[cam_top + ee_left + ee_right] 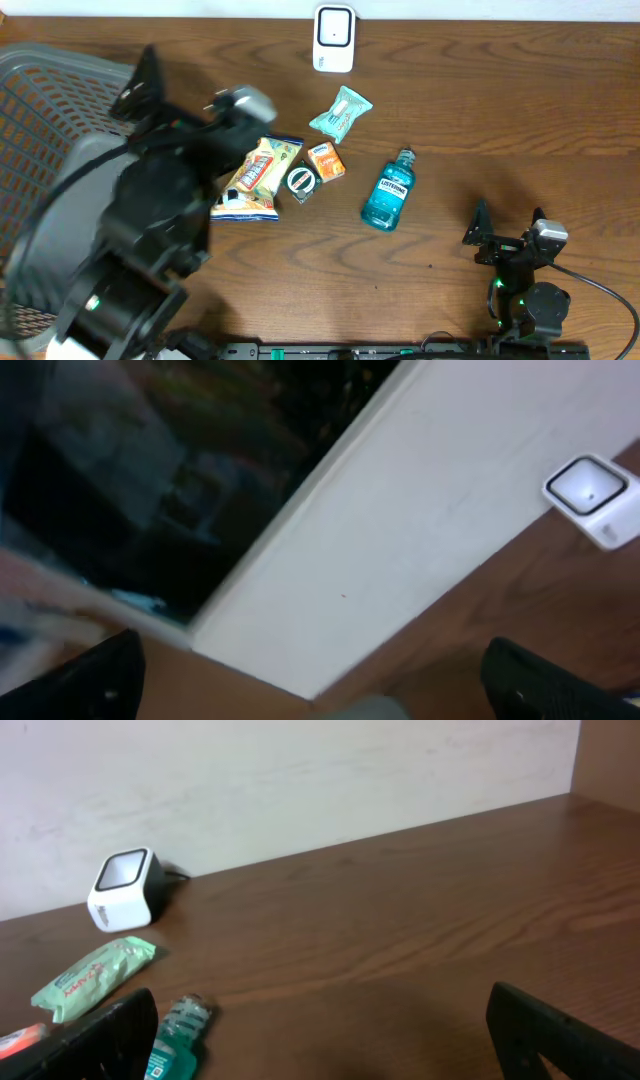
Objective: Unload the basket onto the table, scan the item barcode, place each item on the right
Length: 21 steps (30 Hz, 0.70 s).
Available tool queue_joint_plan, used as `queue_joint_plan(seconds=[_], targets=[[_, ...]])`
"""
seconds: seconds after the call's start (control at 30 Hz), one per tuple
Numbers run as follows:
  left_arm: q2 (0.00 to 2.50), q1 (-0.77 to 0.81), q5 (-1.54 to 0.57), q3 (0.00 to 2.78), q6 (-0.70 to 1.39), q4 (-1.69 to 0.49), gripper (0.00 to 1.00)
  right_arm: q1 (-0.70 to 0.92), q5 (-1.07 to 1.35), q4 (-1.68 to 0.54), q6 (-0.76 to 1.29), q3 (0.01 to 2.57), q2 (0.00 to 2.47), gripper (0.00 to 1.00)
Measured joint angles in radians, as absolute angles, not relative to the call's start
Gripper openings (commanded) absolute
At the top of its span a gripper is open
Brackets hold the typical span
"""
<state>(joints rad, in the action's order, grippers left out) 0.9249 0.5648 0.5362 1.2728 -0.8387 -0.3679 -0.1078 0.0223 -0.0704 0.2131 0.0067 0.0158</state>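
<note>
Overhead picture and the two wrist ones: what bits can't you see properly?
Overhead: the blurry black left arm hides part of the grey mesh basket and one edge of the yellow snack bag.
Left wrist: all smeared; the dark top-left patch is unreadable.
Right wrist: the bottom edge cuts off the blue mouthwash bottle.
Every view: barcodes too small.
</note>
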Motion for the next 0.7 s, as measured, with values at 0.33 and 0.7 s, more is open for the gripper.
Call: queue_joint_plan(seconds=[0.33,0.7], targets=[[0.639,0.29,0.163,1.194,-0.515,-0.469,0.98,-0.108,0.022,-0.07,0.213,0.007,0.016,0.99],[0.459,0.164,-0.007,1.264,-0.334,-0.397,0.98,-0.108,0.022,-0.07,0.213,0.007,0.016,0.99]])
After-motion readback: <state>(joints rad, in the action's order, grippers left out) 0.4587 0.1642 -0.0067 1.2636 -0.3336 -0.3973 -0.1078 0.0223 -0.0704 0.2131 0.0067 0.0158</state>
